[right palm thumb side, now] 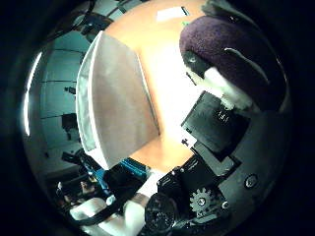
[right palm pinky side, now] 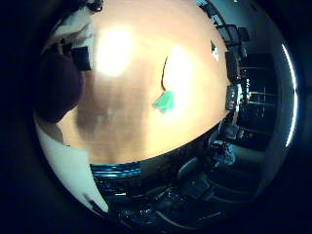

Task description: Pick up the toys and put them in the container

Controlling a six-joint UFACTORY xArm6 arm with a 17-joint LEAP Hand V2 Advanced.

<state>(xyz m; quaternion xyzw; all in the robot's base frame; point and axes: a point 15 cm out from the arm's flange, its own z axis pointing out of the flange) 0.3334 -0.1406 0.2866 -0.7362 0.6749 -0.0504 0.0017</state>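
My hand [right palm thumb side: 228, 93] is curled round a dark purple plush toy [right palm thumb side: 231, 49], which sits close against the palm in the right thumb side palm view. In that view, a pale grey container [right palm thumb side: 116, 98] stands on the wooden table, a short way from the hand. In the right little finger side palm view, the purple toy [right palm pinky side: 54, 88] shows at the edge beside white finger parts [right palm pinky side: 76, 47]. A small teal toy [right palm pinky side: 164, 99] lies on the wooden table [right palm pinky side: 127, 122], away from the hand.
The table edge runs well behind the teal toy, with dark chairs and shelving [right palm pinky side: 244, 97] beyond it. A small white item [right palm pinky side: 214, 51] lies near the table's far edge. Dark furniture and floor [right palm thumb side: 59, 118] lie past the container.
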